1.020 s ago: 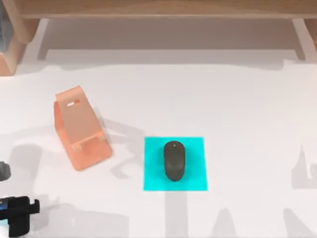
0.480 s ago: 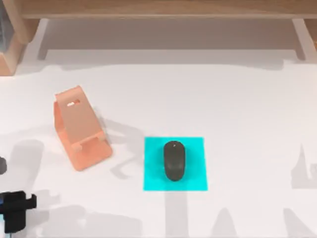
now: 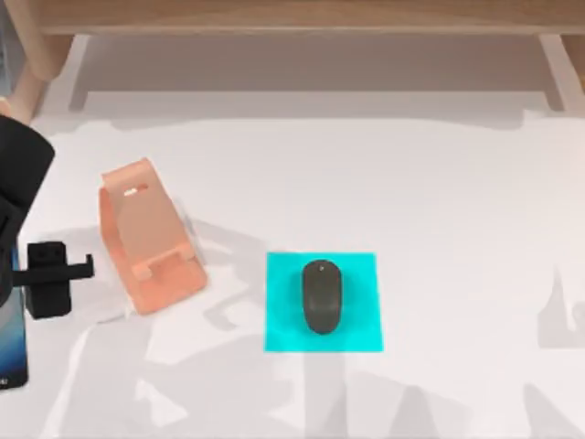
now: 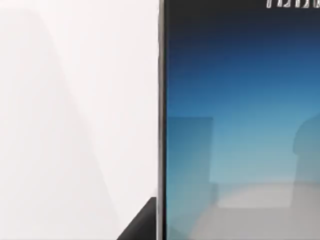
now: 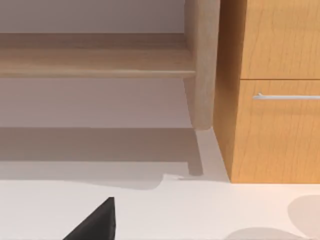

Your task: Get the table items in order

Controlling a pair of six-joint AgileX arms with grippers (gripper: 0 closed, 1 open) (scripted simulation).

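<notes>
My left gripper (image 3: 41,274) hovers at the table's left edge, left of the salmon-orange phone stand (image 3: 146,240). It is shut on the black-framed smartphone (image 3: 11,334), which reaches toward the front edge. The left wrist view has the glowing blue screen of the smartphone (image 4: 240,125) close up, with a black fingertip (image 4: 144,225) beside its frame. The dark grey mouse (image 3: 322,295) lies in the middle of the cyan mat (image 3: 361,329). A black corner of my right gripper (image 5: 95,224) is low in the right wrist view, facing the back of the table.
A wooden shelf (image 3: 292,18) runs along the back of the table. The right wrist view faces a wooden post (image 5: 202,65) and a drawer cabinet (image 5: 275,90) with a metal handle. White tabletop lies bare right of the mat.
The left arm has swung from the front-left corner toward the back, bringing the smartphone with it, nearer the stand. Stand, mat and mouse have not moved.
</notes>
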